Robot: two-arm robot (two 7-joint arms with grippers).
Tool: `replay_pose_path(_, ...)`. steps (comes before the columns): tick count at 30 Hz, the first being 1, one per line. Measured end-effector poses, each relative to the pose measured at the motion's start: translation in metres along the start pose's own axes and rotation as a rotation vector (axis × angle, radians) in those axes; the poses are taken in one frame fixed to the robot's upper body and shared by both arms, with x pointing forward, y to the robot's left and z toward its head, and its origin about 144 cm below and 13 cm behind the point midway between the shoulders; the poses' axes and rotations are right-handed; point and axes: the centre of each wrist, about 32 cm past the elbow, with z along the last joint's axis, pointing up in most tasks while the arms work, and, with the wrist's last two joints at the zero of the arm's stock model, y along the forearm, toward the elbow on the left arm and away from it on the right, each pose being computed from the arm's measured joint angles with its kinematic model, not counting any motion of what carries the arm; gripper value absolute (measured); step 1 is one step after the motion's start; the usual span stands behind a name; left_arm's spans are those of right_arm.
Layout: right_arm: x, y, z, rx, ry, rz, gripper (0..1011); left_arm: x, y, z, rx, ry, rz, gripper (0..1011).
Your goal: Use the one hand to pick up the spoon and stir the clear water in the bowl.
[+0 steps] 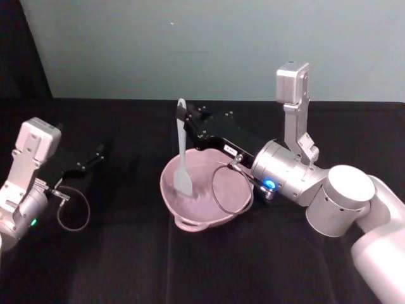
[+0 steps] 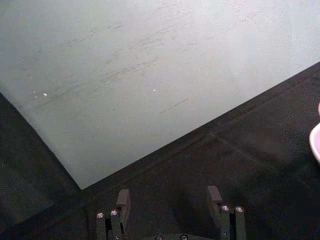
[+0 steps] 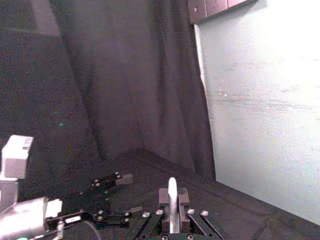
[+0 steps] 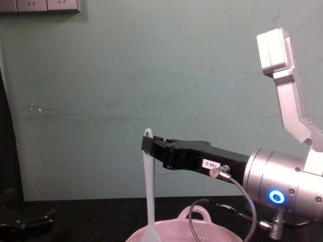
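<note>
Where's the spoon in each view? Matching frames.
Head: spoon upright at centre, blade in the bowl.
Chest: spoon lower centre, handle top clamped by the right gripper.
Right wrist: spoon handle end at bottom centre.
Left wrist: not in it; open left gripper at bottom.
Shared landmark: the pink bowl, at left wrist's right edge too.

**Colour key.** The spoon is shown in plain white. The bowl is shown in glossy pale pink. The clear water is seen as colourless, with the pink visible through it.

The right gripper is rendered in black and carries a small white label with dark lettering. Its wrist is finished in silver and marked by a blue ring light. A dark grey cable is looped beside it.

The left gripper is likewise black, and a green light is set on its silver arm. The table cloth is plain black. The wall is pale teal, faintly streaked with scuffs.
</note>
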Motion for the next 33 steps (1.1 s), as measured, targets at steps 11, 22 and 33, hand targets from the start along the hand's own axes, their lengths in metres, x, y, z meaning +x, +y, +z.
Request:
replay_pose_path(11, 0.023, -0.009, 0.003, 0.013, -0.026, -0.083, 109, 0.000, 0.000, 0.000, 0.000, 0.000, 0.000, 1011)
replay_pose_path(22, 0.035, -0.041, 0.012, 0.000, -0.055, -0.148, 109, 0.000, 0.000, 0.000, 0.000, 0.000, 0.000, 1011)
replay_pose_path(33, 0.008, -0.036, 0.012, -0.041, -0.055, -0.053, 109, 0.000, 0.000, 0.000, 0.000, 0.000, 0.000, 1011)
